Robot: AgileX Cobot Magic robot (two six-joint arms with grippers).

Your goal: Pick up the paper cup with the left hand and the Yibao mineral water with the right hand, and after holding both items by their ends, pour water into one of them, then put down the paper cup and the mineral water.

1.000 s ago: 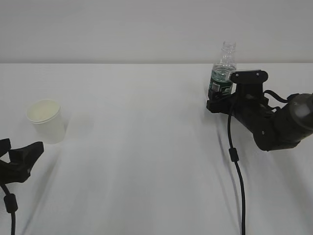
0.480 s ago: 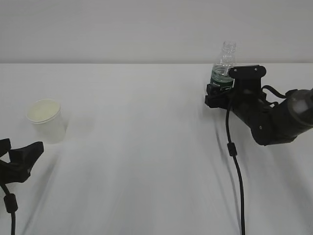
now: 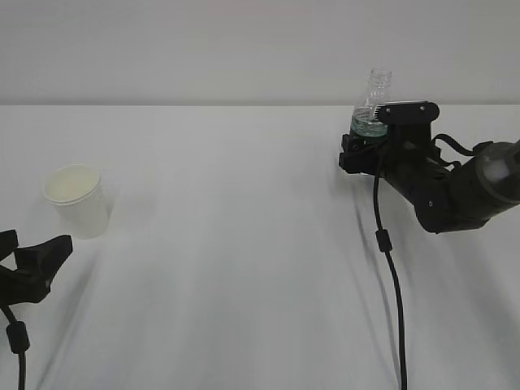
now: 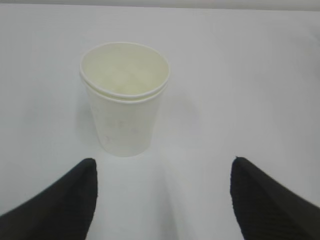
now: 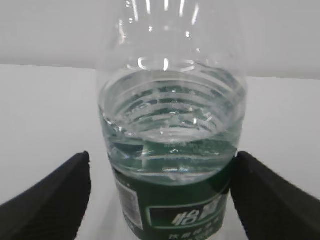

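Honestly, the paper cup point(image 4: 125, 99) looks light and easily crushed, so it's best gripped gently around the lower wall. It stands upright at upper centre of the left wrist view, just ahead of the left hand point(image 4: 162, 197), whose fingers are spread wide with nothing touched yet. The Yibao mineral water point(image 5: 172, 145) (uncapped, well filled, likely slippery and squeezable) is best taken at the label band. It sits between the spread fingers of the right hand point(image 5: 160, 195), a gap showing only on the left side, at upper right of the exterior view.
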